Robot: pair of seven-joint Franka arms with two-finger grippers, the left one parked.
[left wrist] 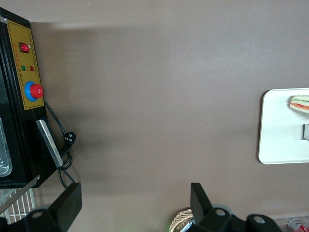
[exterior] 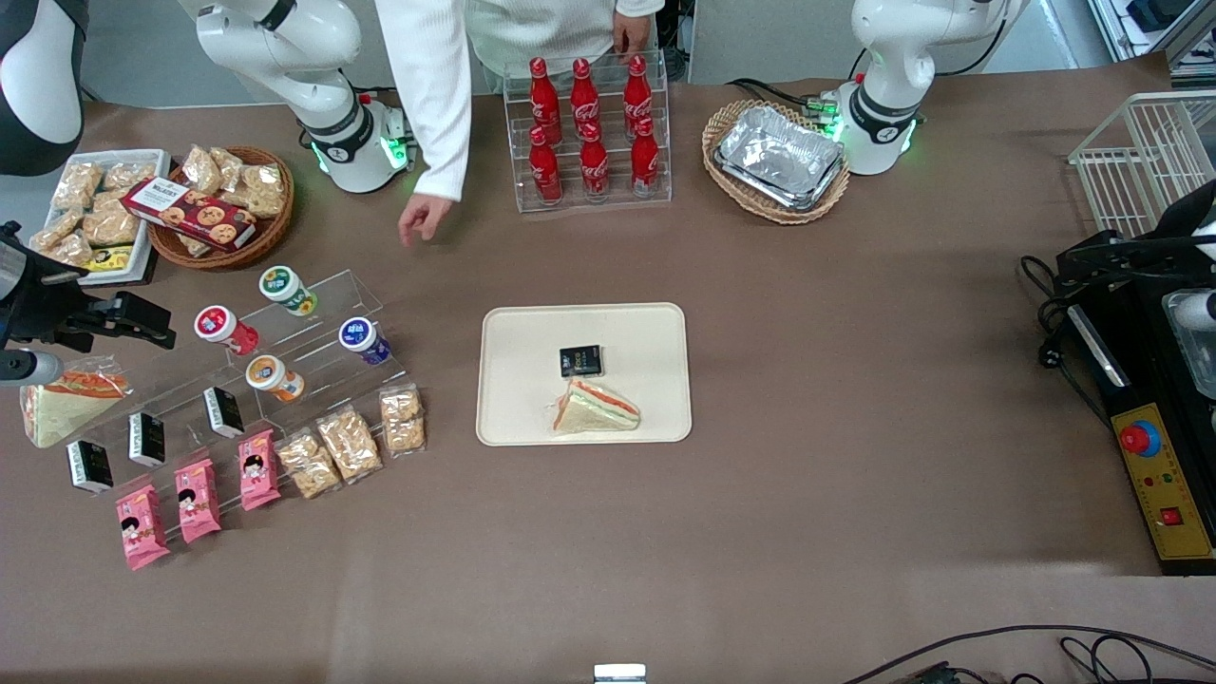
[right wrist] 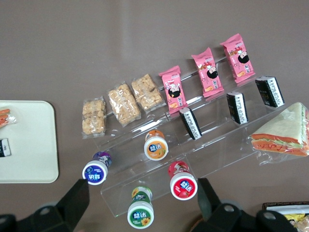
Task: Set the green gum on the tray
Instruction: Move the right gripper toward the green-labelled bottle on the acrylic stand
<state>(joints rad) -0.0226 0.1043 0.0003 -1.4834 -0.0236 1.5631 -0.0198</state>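
Claw [exterior: 142, 321] at the working-arm edge of the front view, mid-height, hovering above the snack display. Wrist cam: both fingers [right wrist: 77, 195] spread wide, nothing between them. Held high and open, I reckon, so I can line up before dropping.

Next along: clear stepped stand [exterior: 372, 296] w/ four gum bottles, each lying tilted w/ lid facing up and out, prob. so labels read at a glance. Red-lidded bottle [exterior: 220, 326] is nearest the claw. Green gum [exterior: 285, 288] is on the top step, upper part of the frame, farthest of the four from the front cam. Orange-lidded bottle [exterior: 273, 375] and purple-lidded bottle [exterior: 361, 340] are on lower steps. Bottles stand apart, so there's room for fingers either side.

Wrist cam: green gum [right wrist: 140, 211] sits approx. between my fingers, i.e. aim looks ok.

Mid-frame: tray [exterior: 513, 408], well apart from the stand. Sandwich [exterior: 596, 408] and black packet [exterior: 580, 360] are already on it, but the end nearest the stand is bare. Likely drop spot.

Not yet gripped; descent is next.
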